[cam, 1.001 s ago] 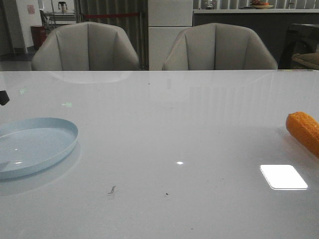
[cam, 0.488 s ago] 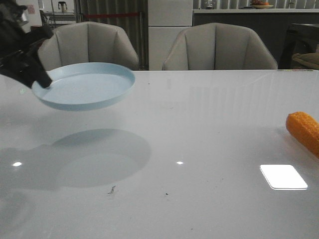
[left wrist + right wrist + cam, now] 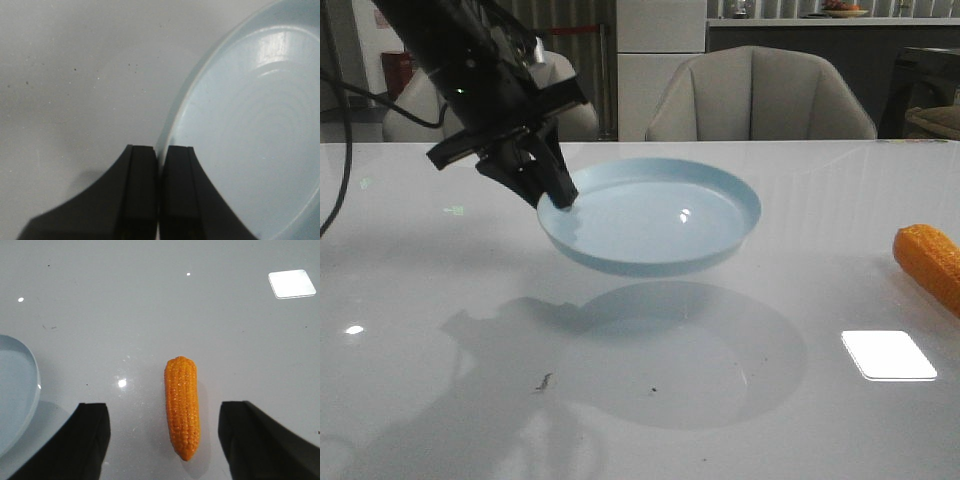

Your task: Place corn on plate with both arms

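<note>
Blue plate (image 3: pixel 660 215) (bare), corn (image 3: pixel 930 262) apart

The left claw (image 3: pixel 159 192) pinches the plate (image 3: pixel 250 140) by its rim, pale surface (image 3: pixel 75 75) beside the plate.

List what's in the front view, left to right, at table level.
Left gripper pinching the plate's rim → plate, held above the table → bright light patch on the table → corn at the right edge.
</note>
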Robot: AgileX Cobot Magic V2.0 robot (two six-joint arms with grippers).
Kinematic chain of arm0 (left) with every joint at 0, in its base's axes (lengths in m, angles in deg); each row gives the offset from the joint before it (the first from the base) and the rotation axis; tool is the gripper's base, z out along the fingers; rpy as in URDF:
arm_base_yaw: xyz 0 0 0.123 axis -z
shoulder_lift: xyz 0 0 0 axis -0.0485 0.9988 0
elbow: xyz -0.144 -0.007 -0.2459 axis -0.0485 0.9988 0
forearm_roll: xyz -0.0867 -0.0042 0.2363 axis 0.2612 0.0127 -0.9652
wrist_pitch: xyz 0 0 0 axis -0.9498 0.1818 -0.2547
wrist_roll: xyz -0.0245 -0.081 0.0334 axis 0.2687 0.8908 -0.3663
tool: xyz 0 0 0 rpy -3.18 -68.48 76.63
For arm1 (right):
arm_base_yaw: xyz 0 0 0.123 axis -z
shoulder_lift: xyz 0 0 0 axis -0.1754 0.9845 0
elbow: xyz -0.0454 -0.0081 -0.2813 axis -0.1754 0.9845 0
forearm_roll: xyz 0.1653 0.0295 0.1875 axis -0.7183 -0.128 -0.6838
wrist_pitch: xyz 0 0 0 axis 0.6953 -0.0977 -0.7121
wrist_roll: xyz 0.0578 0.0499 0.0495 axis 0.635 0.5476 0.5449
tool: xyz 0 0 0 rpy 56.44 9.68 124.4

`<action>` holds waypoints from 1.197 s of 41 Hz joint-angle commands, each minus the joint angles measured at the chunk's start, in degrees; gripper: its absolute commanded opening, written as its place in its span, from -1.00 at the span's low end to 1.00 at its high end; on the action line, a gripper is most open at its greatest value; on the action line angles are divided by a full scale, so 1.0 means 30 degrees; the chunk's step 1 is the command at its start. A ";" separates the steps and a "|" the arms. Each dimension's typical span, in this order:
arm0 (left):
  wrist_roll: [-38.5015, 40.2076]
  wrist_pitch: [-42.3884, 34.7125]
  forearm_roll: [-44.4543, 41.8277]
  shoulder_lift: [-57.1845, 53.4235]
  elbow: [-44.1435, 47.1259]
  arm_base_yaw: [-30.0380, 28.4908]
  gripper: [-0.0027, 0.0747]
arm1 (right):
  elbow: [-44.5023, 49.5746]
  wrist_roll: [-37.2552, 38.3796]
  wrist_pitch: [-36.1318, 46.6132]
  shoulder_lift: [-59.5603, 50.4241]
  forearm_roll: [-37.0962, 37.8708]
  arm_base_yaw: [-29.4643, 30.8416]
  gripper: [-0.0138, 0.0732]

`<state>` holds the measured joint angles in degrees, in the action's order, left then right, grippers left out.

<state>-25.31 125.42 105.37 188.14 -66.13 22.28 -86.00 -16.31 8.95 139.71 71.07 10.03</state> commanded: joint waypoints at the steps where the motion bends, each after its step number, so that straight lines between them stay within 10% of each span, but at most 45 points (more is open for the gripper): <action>1: 0.0356 -0.0254 0.0391 -0.0672 -0.0641 0.0306 -0.69 | -0.0728 -0.0042 0.1247 -0.0139 0.0201 0.0105 0.61; 12: 0.0435 0.0115 -0.1397 -0.0505 -0.0641 0.0387 -0.57 | -0.0728 -0.0042 0.1139 -0.0139 0.0201 0.0105 0.61; 23: 0.0475 0.0562 -0.3217 -0.0505 -0.0735 0.0387 0.33 | -0.0728 -0.0042 0.1139 -0.0139 0.0201 0.0105 0.61; 49: 0.0509 -0.0922 -0.7072 -0.3900 -0.6443 -0.0375 0.24 | -0.1265 -0.0042 0.0319 -0.0028 0.0186 0.0105 0.61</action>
<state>-24.21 126.51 85.01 183.53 -83.15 22.26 -87.59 -16.31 5.99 139.92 71.07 10.03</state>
